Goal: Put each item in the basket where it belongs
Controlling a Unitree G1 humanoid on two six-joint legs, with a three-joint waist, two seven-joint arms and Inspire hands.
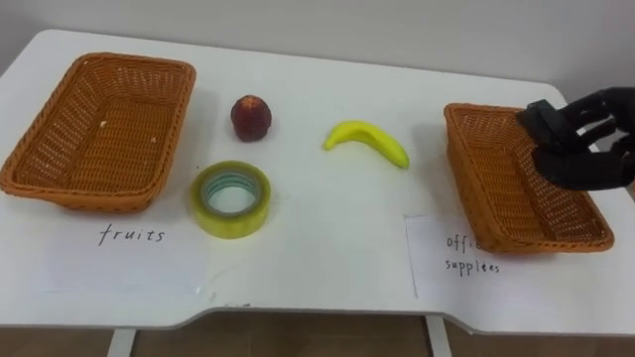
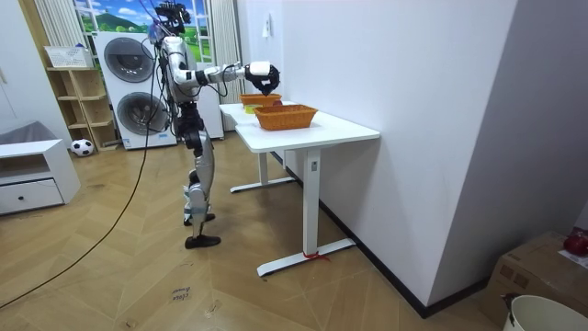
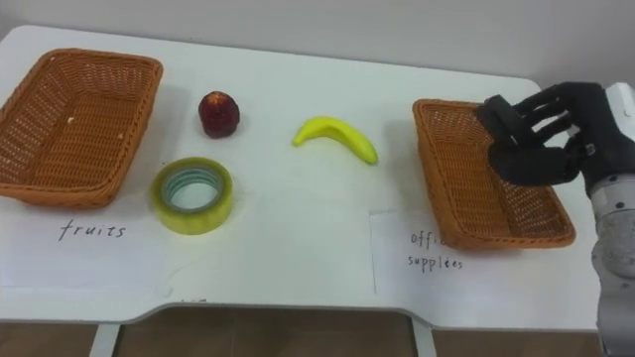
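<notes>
— Wicker baskets, two of them: where do they sit?

— The left basket [image 1: 50, 129] is at the left side of the white tabletop [image 1: 327, 258], and the right basket [image 1: 481, 164] is at the right side. Each has its long axis running away from the robot. A sheet of paper [image 1: 437, 263] with handwriting lies at the right basket's near left corner.

— And the fruit?

— The banana [image 1: 365, 137] lies on the bare tabletop between the baskets, nearer the right one but apart from it. Its long axis runs crosswise, left to right, with the right end a little closer to the robot. The curve bows away from the robot. I cannot tell which end is the stem. The dark red fruit [image 1: 251, 117] is round and sits to the banana's left, near the far right corner of the left basket, touching neither.

— The office item?

— The yellow tape roll [image 1: 230, 198] lies flat with its hole facing up. It is closer to the robot than the red fruit, just beside the left basket's near right corner.

— What about the hands?

— The right hand [image 3: 546, 159] hovers over the far right part of the right basket. Its fingers [image 3: 544, 104] are nearly closed, most likely gripping something. In the room view the robot stands upright at the tabletop's edge with that arm stretched out level above the baskets, and washing machines [image 2: 138, 87] stand behind it.
</notes>
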